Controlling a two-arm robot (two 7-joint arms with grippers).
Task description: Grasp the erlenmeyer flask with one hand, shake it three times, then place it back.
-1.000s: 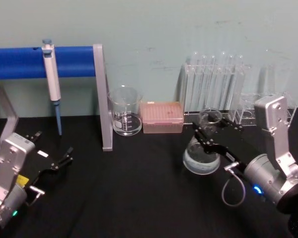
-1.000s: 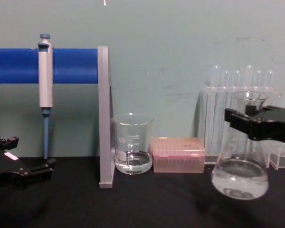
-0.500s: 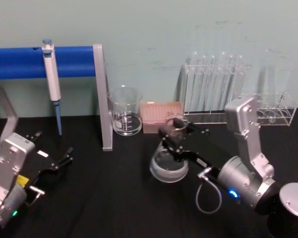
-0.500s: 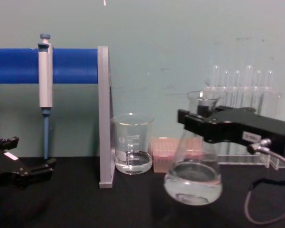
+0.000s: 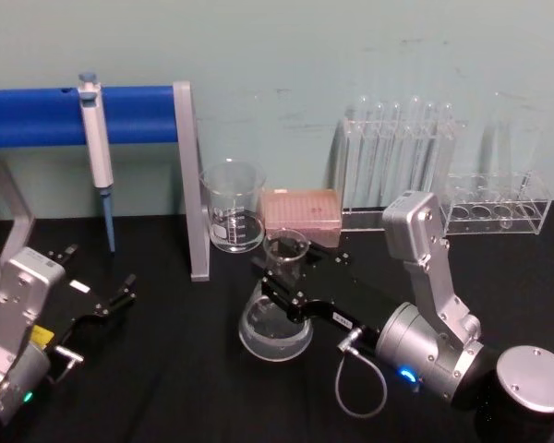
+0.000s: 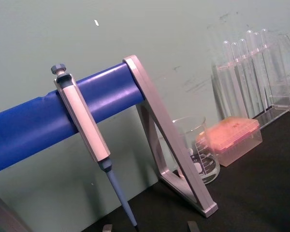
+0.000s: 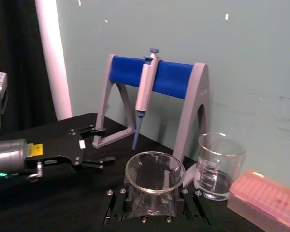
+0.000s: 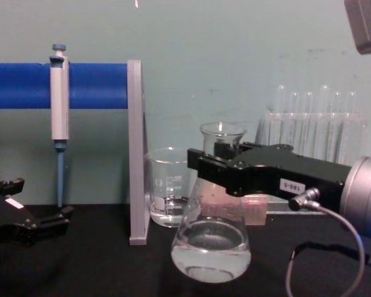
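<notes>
You have the erlenmeyer flask [image 5: 275, 328] at centre frame; beaker [image 5: 233, 208] and tip box [image 5: 301, 216] behind it, test tubes [image 5: 397, 161] upper right, pipette [image 5: 96, 148] upper left.

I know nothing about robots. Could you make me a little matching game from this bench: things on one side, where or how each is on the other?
Things:
1 erlenmeyer flask
2 beaker
3 pipette
4 left gripper

Places or states:
a hangs on the blue bar
b neck held by the right gripper
c stands next to the grey post
d open, idle at the left

Pairs: 1-b, 2-c, 3-a, 4-d
</notes>
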